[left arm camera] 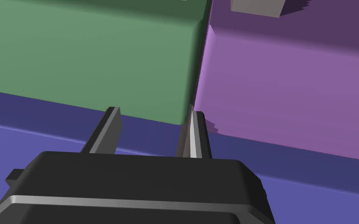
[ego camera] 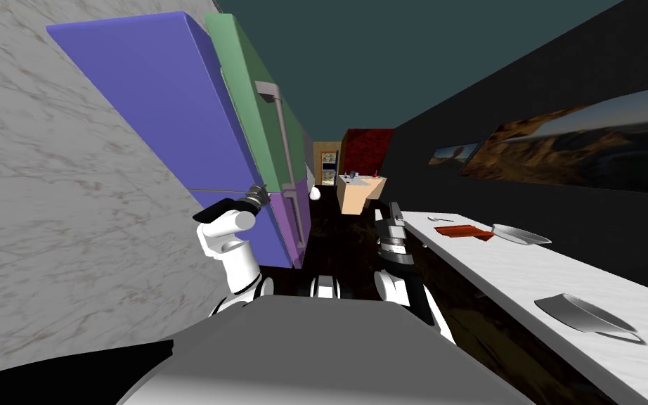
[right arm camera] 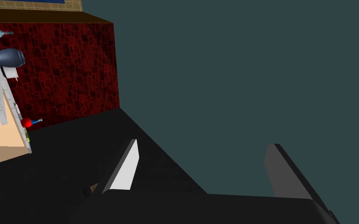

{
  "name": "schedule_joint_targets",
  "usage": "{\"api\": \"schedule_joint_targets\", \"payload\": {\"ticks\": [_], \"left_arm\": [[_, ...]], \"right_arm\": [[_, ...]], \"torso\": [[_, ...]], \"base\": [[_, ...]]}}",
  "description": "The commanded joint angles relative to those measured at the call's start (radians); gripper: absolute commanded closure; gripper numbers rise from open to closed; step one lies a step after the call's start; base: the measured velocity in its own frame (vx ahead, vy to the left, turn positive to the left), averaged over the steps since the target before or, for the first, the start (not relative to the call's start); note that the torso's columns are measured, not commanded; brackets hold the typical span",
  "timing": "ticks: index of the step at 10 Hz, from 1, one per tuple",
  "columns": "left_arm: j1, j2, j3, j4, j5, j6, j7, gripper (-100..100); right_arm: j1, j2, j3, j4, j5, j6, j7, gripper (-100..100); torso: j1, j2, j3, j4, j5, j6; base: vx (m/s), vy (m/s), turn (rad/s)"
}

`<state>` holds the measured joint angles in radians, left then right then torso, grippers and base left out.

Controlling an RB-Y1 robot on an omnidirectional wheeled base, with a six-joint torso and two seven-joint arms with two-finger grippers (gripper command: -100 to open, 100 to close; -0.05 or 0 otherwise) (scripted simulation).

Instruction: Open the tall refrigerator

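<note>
While left pincer (left arm camera: 154, 111) hangs released at green door (left arm camera: 89, 54) of refrigerator (ego camera: 161, 105), right pincer (right arm camera: 204, 143) also released.

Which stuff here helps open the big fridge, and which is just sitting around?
For the job: refrigerator, its green door, grey handle, left tool.
Just lying about: bowl, plate, flat red thing, spoon, all on the counter.

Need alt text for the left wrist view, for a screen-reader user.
The left gripper, fingers apart, points at the refrigerator where its green door meets its purple door, one fingertip at the seam between them. The blue side panel lies nearest the gripper, and a grey handle end shows over the purple door.
</note>
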<state>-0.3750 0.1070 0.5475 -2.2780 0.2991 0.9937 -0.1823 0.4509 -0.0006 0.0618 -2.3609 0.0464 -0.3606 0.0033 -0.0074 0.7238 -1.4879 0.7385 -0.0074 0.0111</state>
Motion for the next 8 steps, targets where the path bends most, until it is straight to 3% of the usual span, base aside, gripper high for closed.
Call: {"api": "schedule_joint_targets", "payload": {"ticks": [1, 3, 4, 6, 7, 8], "left_arm": [[-0.032, -0.016, 0.024, 0.021, -0.05, -0.029, 0.015, 100], [-0.032, -0.016, 0.024, 0.021, -0.09, -0.029, 0.015, 100], [-0.064, -0.031, 0.049, 0.042, -0.127, -0.056, 0.03, 100], [-0.064, -0.031, 0.049, 0.042, -0.18, -0.056, 0.03, 100], [-0.096, -0.047, 0.074, 0.063, -0.217, -0.082, 0.045, 100], [-0.096, -0.047, 0.074, 0.063, -0.251, -0.082, 0.045, 100]], "right_arm": [[0.0, 0.0, 0.0, 0.0, 0.0, 0.0, 0.0, 0], [0.0, 0.0, 0.0, 0.0, 0.0, 0.0, 0.0, 0], [0.0, 0.0, 0.0, 0.0, 0.0, 0.0, 0.0, 0], [0.0, 0.0, 0.0, 0.0, 0.0, 0.0, 0.0, 0], [0.0, 0.0, 0.0, 0.0, 0.0, 0.0, 0.0, 0], [0.0, 0.0, 0.0, 0.0, 0.0, 0.0, 0.0, 0]], "torso": [[0.001, 0.005, 0.005, -0.001, 0.003, -0.007], [-0.001, 0.004, 0.004, -0.002, 0.002, -0.004], [0.004, 0.005, 0.005, -0.001, 0.004, -0.006], [0.004, 0.0, 0.0, -0.001, 0.001, -0.003], [0.008, 0.002, 0.001, 0.0, 0.003, -0.005], [0.004, 0.001, 0.0, 0.0, 0.001, -0.001]], "base": [[-0.03, -0.092, -0.148], [-0.034, -0.09, -0.098], [-0.002, -0.138, -0.194], [-0.008, -0.084, -0.07], [-0.022, -0.118, -0.2], [-0.017, -0.12, -0.13]]}}
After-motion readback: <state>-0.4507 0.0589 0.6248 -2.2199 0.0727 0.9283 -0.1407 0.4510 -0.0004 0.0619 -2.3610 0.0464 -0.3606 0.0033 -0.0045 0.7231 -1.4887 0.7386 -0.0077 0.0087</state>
